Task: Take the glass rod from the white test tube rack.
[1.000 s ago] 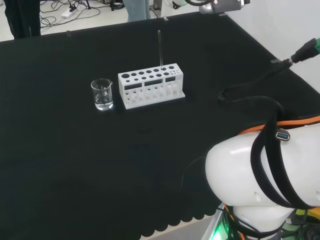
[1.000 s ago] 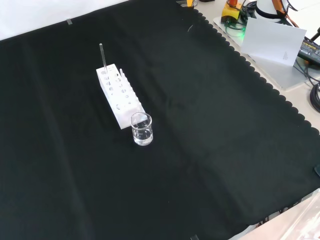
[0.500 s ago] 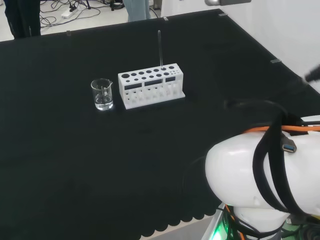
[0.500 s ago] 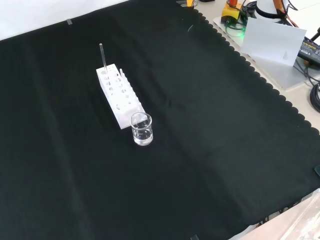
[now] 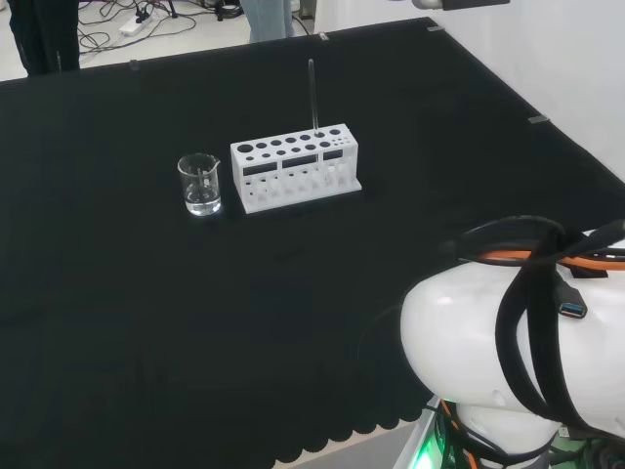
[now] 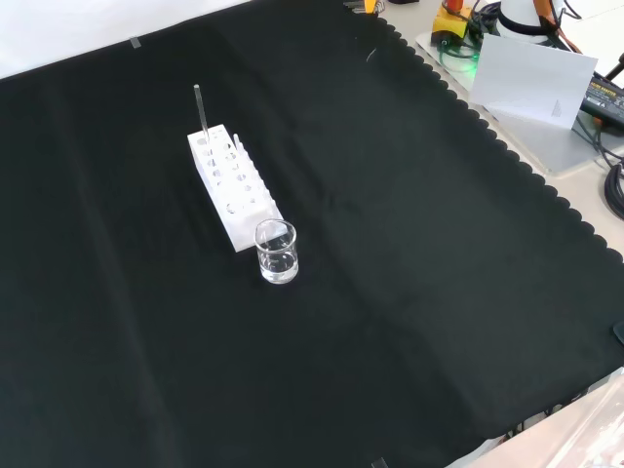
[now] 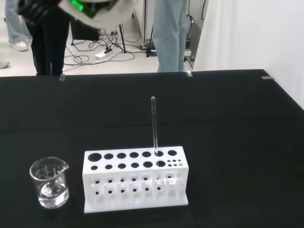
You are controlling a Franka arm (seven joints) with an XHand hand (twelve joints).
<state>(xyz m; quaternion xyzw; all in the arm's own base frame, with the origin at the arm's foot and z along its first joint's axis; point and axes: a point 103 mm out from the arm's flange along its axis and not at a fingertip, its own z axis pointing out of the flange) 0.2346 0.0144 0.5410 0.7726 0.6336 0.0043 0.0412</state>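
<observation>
Glass rod [image 7: 154, 124] — upright in rack [image 7: 135, 183]

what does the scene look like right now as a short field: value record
surface: black cloth over the bench
rack: white test tube rack, upright on the cloth
glass rod: glass rod standing upright in a back-row hole near one end of the rack
beaker: small clear beaker beside the rack's other end, apart from it
hand: blurred white part at the wrist view's top, fingers not discernible
task status: rod not yet taken
</observation>
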